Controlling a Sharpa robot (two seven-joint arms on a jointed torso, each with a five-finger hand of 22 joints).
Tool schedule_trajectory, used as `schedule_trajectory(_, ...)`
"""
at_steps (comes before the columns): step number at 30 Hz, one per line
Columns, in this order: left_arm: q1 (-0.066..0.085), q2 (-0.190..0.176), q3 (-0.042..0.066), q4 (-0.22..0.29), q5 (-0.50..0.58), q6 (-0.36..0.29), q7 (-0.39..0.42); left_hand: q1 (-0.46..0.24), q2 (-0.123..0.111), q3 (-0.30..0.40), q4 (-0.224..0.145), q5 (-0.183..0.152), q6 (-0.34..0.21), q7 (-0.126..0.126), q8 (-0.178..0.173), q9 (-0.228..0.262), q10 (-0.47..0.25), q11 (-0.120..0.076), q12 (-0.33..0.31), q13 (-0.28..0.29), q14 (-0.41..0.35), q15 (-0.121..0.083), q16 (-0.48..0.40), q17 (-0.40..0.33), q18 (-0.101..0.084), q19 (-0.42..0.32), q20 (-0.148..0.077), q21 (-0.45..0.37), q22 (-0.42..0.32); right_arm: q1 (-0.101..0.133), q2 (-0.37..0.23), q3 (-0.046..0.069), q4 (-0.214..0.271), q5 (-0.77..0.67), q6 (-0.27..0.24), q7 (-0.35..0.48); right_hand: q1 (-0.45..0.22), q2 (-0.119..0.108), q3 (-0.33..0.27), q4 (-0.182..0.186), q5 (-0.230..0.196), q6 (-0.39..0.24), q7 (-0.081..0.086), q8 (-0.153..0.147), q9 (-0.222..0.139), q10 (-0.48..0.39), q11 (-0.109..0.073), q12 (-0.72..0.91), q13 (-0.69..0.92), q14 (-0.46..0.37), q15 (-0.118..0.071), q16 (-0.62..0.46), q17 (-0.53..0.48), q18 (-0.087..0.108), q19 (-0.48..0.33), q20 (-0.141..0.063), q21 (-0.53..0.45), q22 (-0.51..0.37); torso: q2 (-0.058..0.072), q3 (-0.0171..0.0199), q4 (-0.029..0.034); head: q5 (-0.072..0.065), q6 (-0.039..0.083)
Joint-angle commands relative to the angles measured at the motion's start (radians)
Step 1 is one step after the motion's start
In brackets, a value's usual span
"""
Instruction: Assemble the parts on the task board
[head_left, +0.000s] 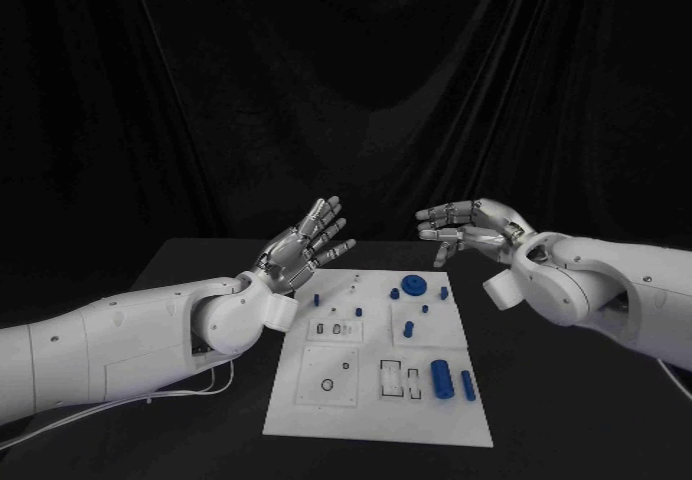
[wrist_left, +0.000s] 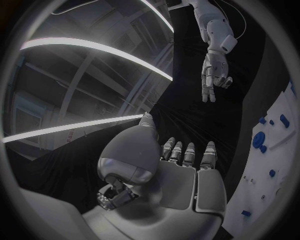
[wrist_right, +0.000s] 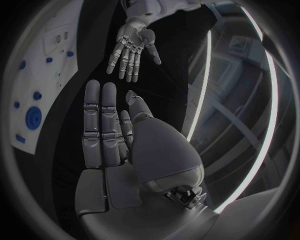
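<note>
The white task board (head_left: 375, 415) lies flat in the middle of the black table, also seen as the board (wrist_left: 282, 152) and the board (wrist_right: 34, 80) in the wrist views. Small blue parts sit on it: a round toothed part (head_left: 414, 286) near the far edge, small pegs (head_left: 408, 327) mid-board, and two cylinders (head_left: 443, 379) lying near the right edge. My left hand (head_left: 303, 245) is raised over the far left corner, fingers spread, holding nothing. My right hand (head_left: 469, 228) hovers beyond the far right corner, fingers loosely bent, empty. The two palms face each other.
Black cloth hangs behind the table. Bare black tabletop (head_left: 577, 420) runs along both sides of the board. White cables (head_left: 87, 410) trail under my left arm. Rectangular and round recesses (head_left: 392, 377) mark the near half of the board.
</note>
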Motion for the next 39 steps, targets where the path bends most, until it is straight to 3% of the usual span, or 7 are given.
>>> schedule_trajectory(1,0.003,-0.01,0.001,0.005,-0.054,0.014,0.001,0.012,0.006,0.007,0.001,0.008,0.004,-0.003,0.005,0.0,0.0,0.002,-0.006,-0.001,0.001,0.014,-0.007,-0.001,0.016,0.001,-0.001,-0.006,-0.001,0.024,0.017,0.0,-0.016,-0.641,0.069,-0.201,-0.018,-0.014,0.002,0.013,-0.065,0.041,-0.01,-0.005,0.002,0.039,-0.016,-0.039,0.0,0.045,-0.022,0.079,0.055,0.011,0.04,-0.02,0.055,0.037,0.001,-0.0012,0.0012,0.006,-0.023)
schedule_trajectory(3,0.003,-0.02,0.001,0.008,-0.093,0.007,0.002,0.015,0.007,0.007,0.001,0.008,0.005,-0.002,0.005,0.0,0.0,0.003,-0.006,-0.001,0.001,0.023,-0.007,-0.001,0.015,0.001,-0.001,-0.006,-0.001,0.039,0.036,0.0,-0.033,-0.902,0.12,-0.236,-0.034,-0.054,0.065,0.051,-0.172,0.089,-0.031,-0.017,0.002,0.084,-0.032,-0.093,0.001,0.057,-0.037,0.135,0.107,0.011,0.054,-0.036,0.101,0.075,-0.005,-0.0027,0.0003,0.009,-0.044)
schedule_trajectory(8,0.003,-0.036,0.001,0.014,-0.167,-0.01,0.028,0.023,0.009,0.011,0.0,0.019,0.007,0.003,0.005,0.001,0.0,0.007,-0.006,-0.001,0.001,0.032,-0.007,-0.001,0.015,0.001,-0.003,-0.006,-0.001,0.053,0.075,0.0,-0.07,-1.192,0.189,-0.259,-0.046,-0.152,0.222,0.144,-0.202,0.125,-0.054,-0.059,0.003,0.139,-0.052,-0.175,0.002,0.093,-0.05,0.285,0.33,0.01,0.053,-0.047,0.165,0.141,0.0,-0.0036,0.0033,0.008,-0.086)
schedule_trajectory(13,0.003,-0.055,0.001,0.029,-0.236,-0.046,0.066,0.052,0.009,0.018,0.0,0.051,0.025,0.02,0.008,0.003,0.0,0.023,-0.006,-0.001,0.001,0.037,-0.007,-0.001,0.014,0.001,-0.019,-0.006,-0.001,0.059,0.092,0.0,-0.082,-1.279,0.206,-0.269,-0.04,-0.166,0.25,0.153,-0.191,0.127,-0.05,-0.07,0.003,0.15,-0.048,-0.192,0.002,0.088,-0.049,0.273,0.311,0.004,0.064,-0.047,0.211,0.202,0.001,-0.0044,0.0082,0.006,-0.111)
schedule_trajectory(23,0.016,-0.068,0.001,0.048,-0.306,-0.085,0.133,0.095,0.009,0.029,0.0,0.11,0.048,0.034,0.012,0.006,0.0,0.05,-0.006,-0.001,0.001,0.054,-0.007,-0.001,0.016,0.001,-0.03,-0.006,-0.001,0.067,0.072,0.0,-0.08,-1.367,0.163,-0.274,-0.064,-0.205,0.295,0.184,-0.224,0.1,-0.031,-0.116,0.0,0.237,-0.047,-0.263,0.002,0.108,-0.051,0.407,0.441,-0.032,0.126,-0.049,0.429,0.491,0.024,-0.012,0.0137,0.022,-0.108)
schedule_trajectory(30,0.028,-0.085,0.001,0.065,-0.315,-0.079,0.136,0.106,0.009,0.032,0.001,0.126,0.046,0.036,0.012,0.005,0.0,0.06,-0.006,-0.001,0.001,0.065,-0.007,-0.001,0.016,0.001,-0.033,-0.006,-0.001,0.068,0.077,0.0,-0.108,-1.38,0.107,-0.248,-0.079,-0.239,0.312,0.218,-0.227,0.091,-0.029,-0.123,0.004,0.205,-0.049,-0.301,0.002,0.099,-0.052,0.408,0.429,-0.029,0.108,-0.049,0.431,0.499,0.075,-0.0135,0.0266,0.018,-0.054)
schedule_trajectory(39,0.032,-0.103,0.001,0.08,-0.317,-0.077,0.139,0.137,0.012,0.046,0.0,0.176,0.047,0.039,0.012,0.005,0.0,0.072,-0.006,-0.001,0.001,0.073,-0.007,-0.001,0.013,0.001,-0.04,-0.006,-0.001,0.051,0.093,0.0,-0.144,-1.383,0.072,-0.203,-0.094,-0.274,0.324,0.271,-0.231,0.079,-0.026,-0.131,0.003,0.203,-0.05,-0.312,0.004,0.096,-0.052,0.41,0.425,-0.029,0.096,-0.048,0.433,0.511,0.124,-0.007,0.0668,-0.023,0.005)
